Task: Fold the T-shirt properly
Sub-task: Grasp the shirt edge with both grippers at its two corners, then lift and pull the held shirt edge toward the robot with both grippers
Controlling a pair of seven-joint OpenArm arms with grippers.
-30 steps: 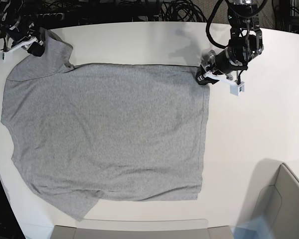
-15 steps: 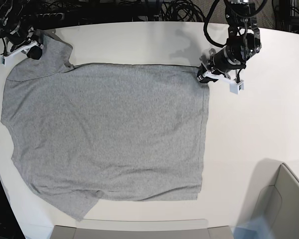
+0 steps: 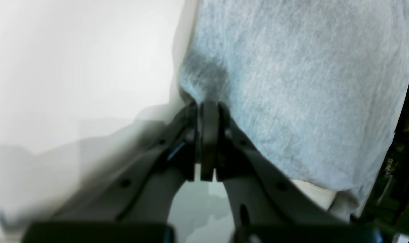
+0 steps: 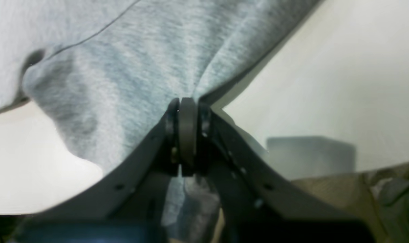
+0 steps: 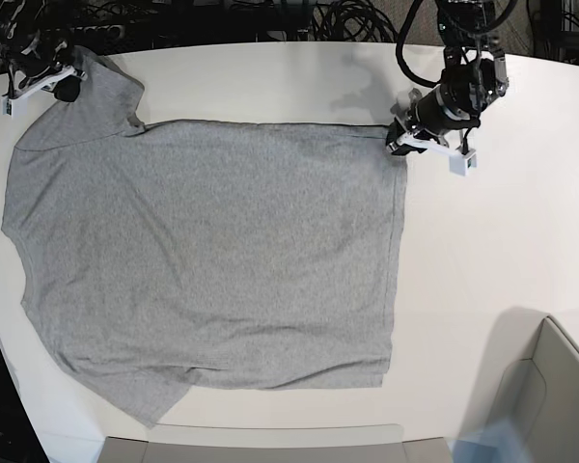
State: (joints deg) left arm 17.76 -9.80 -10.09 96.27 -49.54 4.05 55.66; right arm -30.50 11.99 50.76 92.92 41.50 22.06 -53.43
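The T-shirt [image 5: 212,260], heather light grey with its plain side up, lies spread flat on the white table [image 5: 492,251]. My left gripper [image 5: 398,143] is at the shirt's far right corner and is shut on the T-shirt's hem. The left wrist view shows the left gripper [image 3: 208,104] with its jaws pinched together on a tuft of the T-shirt [image 3: 292,84]. My right gripper [image 5: 70,81] is at the far left, shut on the edge of the sleeve. In the right wrist view the right gripper [image 4: 187,101] holds the T-shirt [image 4: 123,67], which fans out from the closed jaws.
Black cables [image 5: 347,19] run along the table's far edge. A pale open box [image 5: 550,386] stands at the near right corner. A flat grey panel [image 5: 261,444] sits along the near edge, just below the shirt's near sleeve.
Both grippers have closed on the T-shirt. Each has shifted slightly toward the far edge, drawing the sleeve tip and the hem corner with it.
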